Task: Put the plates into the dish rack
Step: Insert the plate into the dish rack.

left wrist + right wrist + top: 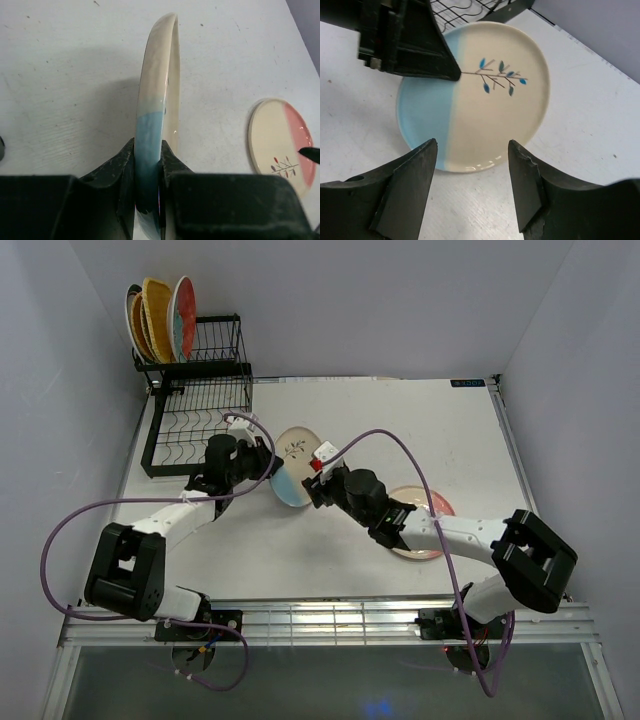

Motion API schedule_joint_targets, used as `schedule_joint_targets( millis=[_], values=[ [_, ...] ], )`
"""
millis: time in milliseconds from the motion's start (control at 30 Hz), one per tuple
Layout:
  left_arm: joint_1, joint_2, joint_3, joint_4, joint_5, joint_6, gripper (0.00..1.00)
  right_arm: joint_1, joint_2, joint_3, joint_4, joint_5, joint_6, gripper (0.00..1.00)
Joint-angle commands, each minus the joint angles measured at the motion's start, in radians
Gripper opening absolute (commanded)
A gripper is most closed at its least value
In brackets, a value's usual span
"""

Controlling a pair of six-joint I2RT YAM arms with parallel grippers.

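Nearest, at about 4 o'clock on the bench (450, 430), the cream-pink plate (425, 498) lies flat, partly under the right arm. Any retreat of that arm should lift before it swings. The right gripper (472, 145) has its jaws wide, facing the cream-blue plate (485, 95) and touching nothing. I judge it should back straight off toward 4 o'clock. At the bench's middle the left gripper (148, 150) has its jaws pinched narrow on the blue part of that plate's rim, and the plate stands on edge. Whether its lower edge rests on the bench I cannot tell. A bite on one rim lets a plate pivot, so the carry wants to be slow, with the plate upright. Just beyond it, at 12 o'clock, the bench is bare. The dish rack (195, 425) stands at 10 o'clock, with four plates (160, 320) upright in its upper basket. The upper basket is the likely target, so line the rim up with a slot before lowering.
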Motion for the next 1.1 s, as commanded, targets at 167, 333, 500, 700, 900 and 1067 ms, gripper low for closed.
schedule_joint_targets(
  millis=[167, 333, 500, 700, 900, 1067],
  values=[
    [-0.001, -0.215, 0.093, 0.059, -0.118, 0.146, 0.00, -0.011, -0.069, -0.035, 0.023, 0.391, 0.110, 0.67],
    [-0.001, -0.247, 0.229, -0.060, -0.178, 0.204, 0.00, -0.021, -0.110, -0.075, 0.023, 0.417, 0.133, 0.66],
    [-0.001, -0.172, 0.436, -0.233, -0.270, 0.279, 0.00, -0.032, -0.164, -0.121, 0.023, 0.427, 0.162, 0.66],
    [0.001, -0.112, 0.634, -0.253, -0.412, 0.390, 0.00, -0.044, -0.175, -0.138, 0.023, 0.411, 0.164, 0.66],
    [0.015, -0.036, 0.824, -0.299, -0.495, 0.482, 0.00, -0.052, -0.172, -0.139, 0.023, 0.394, 0.173, 0.67],
    [0.058, 0.031, 0.929, -0.282, -0.532, 0.528, 0.00, -0.055, -0.169, -0.138, 0.023, 0.385, 0.176, 0.67]
  ],
)
